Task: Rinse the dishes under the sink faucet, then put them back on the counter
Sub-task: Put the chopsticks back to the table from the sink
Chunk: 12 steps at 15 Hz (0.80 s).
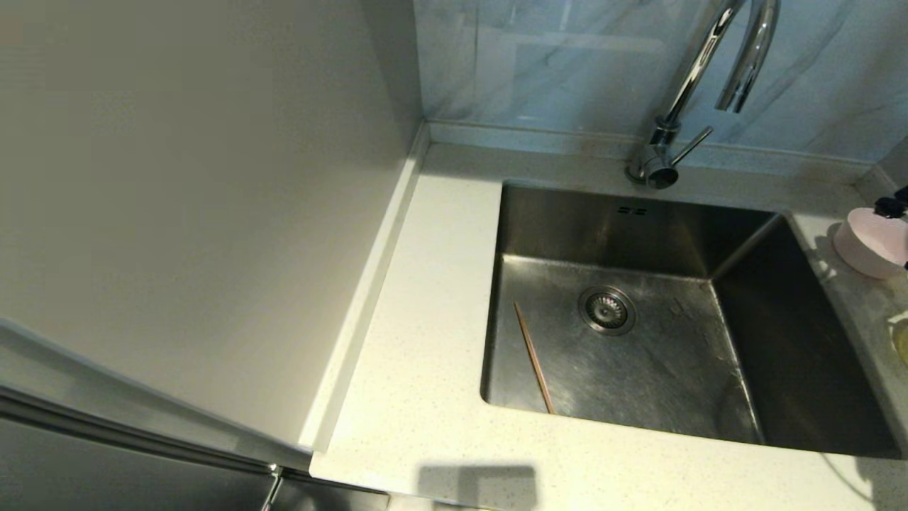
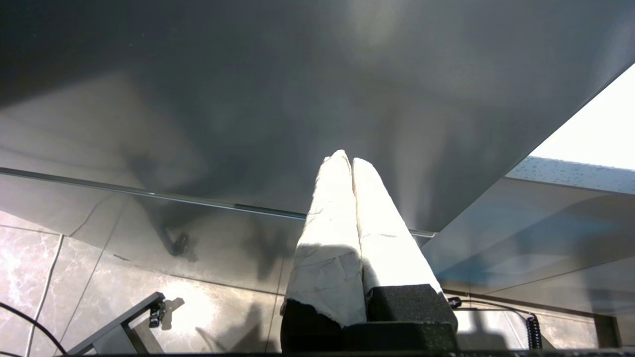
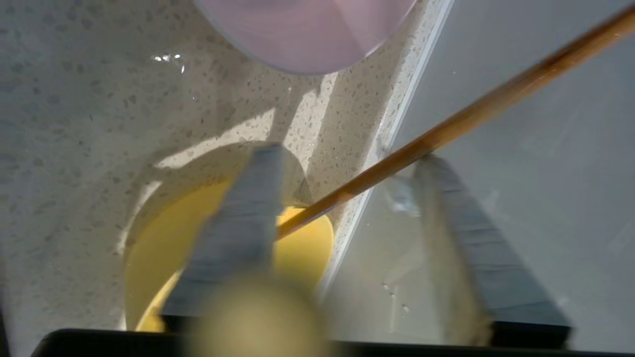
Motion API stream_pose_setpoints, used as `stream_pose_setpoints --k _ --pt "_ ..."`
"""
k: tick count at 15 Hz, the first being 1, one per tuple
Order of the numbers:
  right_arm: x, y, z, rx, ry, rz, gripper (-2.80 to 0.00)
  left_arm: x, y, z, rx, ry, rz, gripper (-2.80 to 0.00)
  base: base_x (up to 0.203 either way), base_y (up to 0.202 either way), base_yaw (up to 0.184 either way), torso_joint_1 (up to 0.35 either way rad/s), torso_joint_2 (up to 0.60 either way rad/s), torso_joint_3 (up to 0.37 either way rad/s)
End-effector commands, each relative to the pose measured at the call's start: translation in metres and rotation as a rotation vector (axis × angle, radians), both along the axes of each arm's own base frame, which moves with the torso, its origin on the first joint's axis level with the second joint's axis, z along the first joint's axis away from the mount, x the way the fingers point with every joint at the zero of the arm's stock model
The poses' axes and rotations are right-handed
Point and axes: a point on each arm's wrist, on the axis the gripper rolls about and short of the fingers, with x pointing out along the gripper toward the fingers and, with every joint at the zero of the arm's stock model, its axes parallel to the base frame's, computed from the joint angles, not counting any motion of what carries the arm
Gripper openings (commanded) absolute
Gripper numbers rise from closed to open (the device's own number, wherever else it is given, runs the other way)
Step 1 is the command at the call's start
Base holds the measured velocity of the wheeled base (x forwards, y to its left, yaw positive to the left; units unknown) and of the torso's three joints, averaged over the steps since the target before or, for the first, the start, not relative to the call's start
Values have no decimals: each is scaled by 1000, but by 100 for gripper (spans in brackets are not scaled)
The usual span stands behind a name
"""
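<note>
In the right wrist view my right gripper (image 3: 347, 156) stands open over the counter (image 3: 74, 99). Its fingers (image 3: 248, 223) are wide apart. A brown chopstick (image 3: 446, 129) slants across the gap, its low end over the yellow-green bowl (image 3: 158, 248) and its shaft touching one fingertip. The pink bowl (image 3: 302, 34) sits just beyond. In the head view another chopstick (image 1: 533, 358) lies on the floor of the sink (image 1: 638, 369), left of the drain. The pink bowl (image 1: 869, 241) and an edge of the yellow-green bowl (image 1: 901, 341) sit on the counter (image 1: 425, 319) right of the basin.
The chrome faucet (image 1: 699, 78) rises behind the sink, its spout over the basin's back right. A plain grey panel (image 3: 545, 198) stands beside the bowls. My left gripper (image 2: 347, 161) hangs shut below the counter, facing a dark cabinet front.
</note>
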Motion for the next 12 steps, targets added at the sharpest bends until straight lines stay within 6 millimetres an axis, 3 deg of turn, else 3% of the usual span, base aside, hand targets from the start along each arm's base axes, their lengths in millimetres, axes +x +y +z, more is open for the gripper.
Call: stream_pose_setpoints --k 1,12 --pt "0 0 0 -1 3 0 0 0 0 0 0 -4 0 -280 0 0 0 0 0 0" --pt "-2 1 5 -6 -15 -4 0 0 0 0 0 -4 0 -280 0 0 0 0 0 0"
